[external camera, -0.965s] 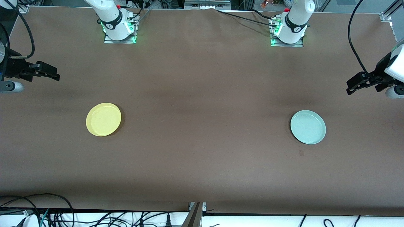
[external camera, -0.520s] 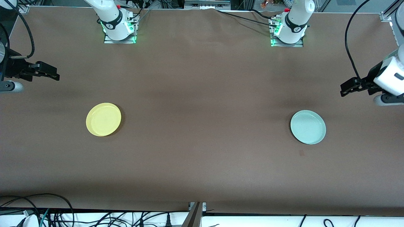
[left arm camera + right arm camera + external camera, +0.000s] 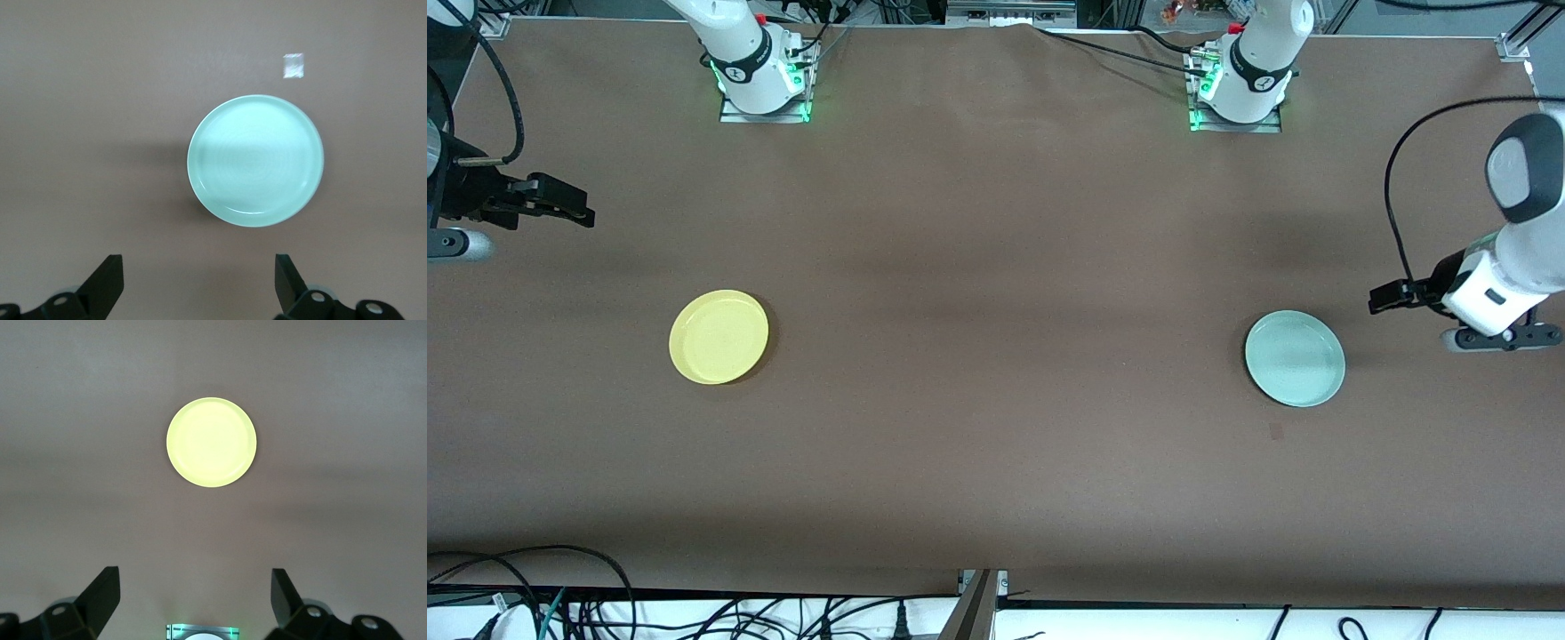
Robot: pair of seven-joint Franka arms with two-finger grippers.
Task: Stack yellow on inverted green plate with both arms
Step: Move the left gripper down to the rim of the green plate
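Brown table [image 3: 996, 267], yellow [image 3: 719, 337], green plate [image 3: 1295, 358] well apart

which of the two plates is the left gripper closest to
The green plate, at the left arm's end of the table. The open left gripper hangs just beside it, while the yellow plate lies at the right arm's end.

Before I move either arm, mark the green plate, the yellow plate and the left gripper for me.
green plate [image 3: 1295, 358]: front view, centre of its flat inside.
yellow plate [image 3: 719, 336]: front view, centre of its flat inside.
left gripper [image 3: 1380, 298]: front view, at its fingertips.
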